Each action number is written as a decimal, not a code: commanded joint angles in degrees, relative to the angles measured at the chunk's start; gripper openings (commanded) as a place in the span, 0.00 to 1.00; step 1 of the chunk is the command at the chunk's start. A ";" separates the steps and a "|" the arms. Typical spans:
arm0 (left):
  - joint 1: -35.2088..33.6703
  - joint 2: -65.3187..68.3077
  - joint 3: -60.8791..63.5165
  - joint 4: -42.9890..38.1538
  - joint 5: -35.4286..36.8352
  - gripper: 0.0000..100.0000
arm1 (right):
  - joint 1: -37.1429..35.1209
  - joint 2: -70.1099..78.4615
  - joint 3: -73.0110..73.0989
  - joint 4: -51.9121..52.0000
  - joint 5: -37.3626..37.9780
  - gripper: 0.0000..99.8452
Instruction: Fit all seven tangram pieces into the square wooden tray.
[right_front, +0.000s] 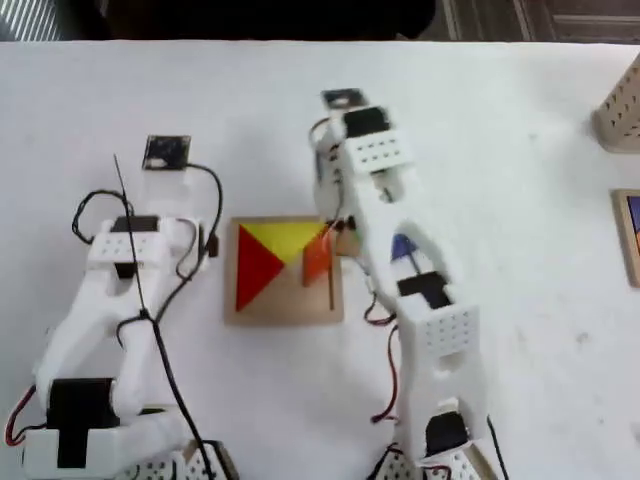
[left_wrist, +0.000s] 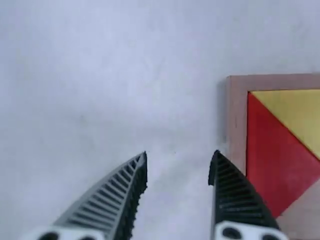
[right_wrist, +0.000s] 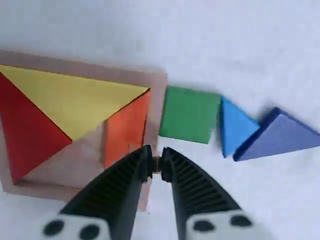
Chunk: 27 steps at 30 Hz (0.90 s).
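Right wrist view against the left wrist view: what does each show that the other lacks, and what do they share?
Right wrist view, not left: orange piece in the wooden tray, green square, light blue triangle and dark blue triangle on the table beside it, right claw at the tray's rim. Left wrist view, not right: left claw, open over bare table. Both: the tray with its yellow triangle and red triangle.

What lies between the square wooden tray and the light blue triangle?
A green square piece, right beside the wooden tray's rim, in the right wrist view.
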<state>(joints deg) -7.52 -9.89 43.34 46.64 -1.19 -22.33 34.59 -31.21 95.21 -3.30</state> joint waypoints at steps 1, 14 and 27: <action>-0.57 -3.38 0.70 -1.49 -0.70 0.21 | -3.82 -3.65 2.29 -3.38 -2.55 0.02; 0.57 -14.64 9.58 -6.51 -3.43 0.21 | -10.07 -4.26 5.71 -8.66 -3.78 0.02; 4.88 -15.16 10.73 -6.15 -3.52 0.21 | -0.22 -18.33 4.40 3.30 5.27 0.08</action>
<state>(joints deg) -5.76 -22.90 54.24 41.19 -4.18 -26.46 22.90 -27.87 96.97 -1.63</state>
